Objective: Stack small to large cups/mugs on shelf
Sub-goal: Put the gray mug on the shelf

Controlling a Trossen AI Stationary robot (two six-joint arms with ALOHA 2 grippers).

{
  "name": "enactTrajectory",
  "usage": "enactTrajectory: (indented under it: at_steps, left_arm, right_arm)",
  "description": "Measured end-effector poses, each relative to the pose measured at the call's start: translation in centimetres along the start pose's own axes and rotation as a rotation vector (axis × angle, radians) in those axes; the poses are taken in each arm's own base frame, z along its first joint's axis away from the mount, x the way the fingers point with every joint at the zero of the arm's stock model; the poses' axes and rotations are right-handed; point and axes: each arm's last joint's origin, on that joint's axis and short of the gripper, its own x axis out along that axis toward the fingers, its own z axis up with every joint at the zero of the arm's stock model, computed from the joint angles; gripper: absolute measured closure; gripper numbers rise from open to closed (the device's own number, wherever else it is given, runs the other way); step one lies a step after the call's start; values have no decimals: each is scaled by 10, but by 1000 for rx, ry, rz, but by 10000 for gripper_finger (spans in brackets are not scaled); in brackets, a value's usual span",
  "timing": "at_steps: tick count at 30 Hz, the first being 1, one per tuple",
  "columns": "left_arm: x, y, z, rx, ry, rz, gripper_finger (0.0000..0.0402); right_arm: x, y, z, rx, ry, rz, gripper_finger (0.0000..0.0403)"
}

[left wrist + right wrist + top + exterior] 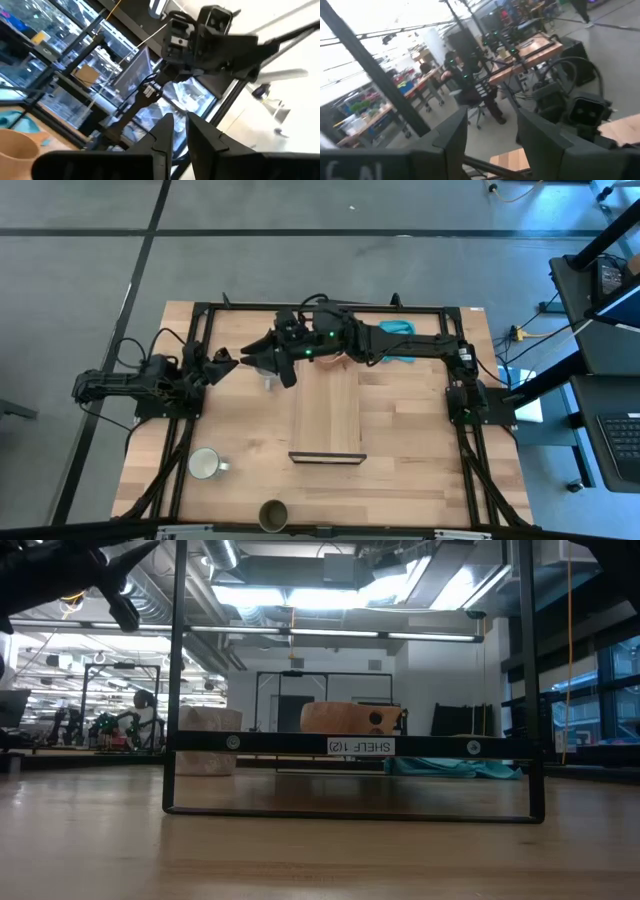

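My right pincer [262, 356] hangs spread and empty past the long light-wood shelf [327, 412], beside my narrowly parted, empty left pincer [226, 363]. The grey mug [205, 464] waits on the worktop; crowded arms risk colliding.

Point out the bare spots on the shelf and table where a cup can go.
The shelf is bare from its middle to the near bracket. Table right of the shelf is open too. The shelf's far end is crowded by the right tool. Two cups take the near-left corner.
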Motion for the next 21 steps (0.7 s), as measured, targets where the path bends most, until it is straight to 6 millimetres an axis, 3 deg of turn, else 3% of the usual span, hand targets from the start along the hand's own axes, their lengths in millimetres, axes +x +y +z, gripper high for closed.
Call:
enactTrajectory:
  at_steps: [7,21]
  left_arm:
    - [0,-2,2,-212,-21,-25,357]
    - [-1,0,7,-61,-151,76,357]
  right_arm:
    - [-3,-9,5,-26,6,5,228]
    - [-5,-17,10,13,-50,-83,228]
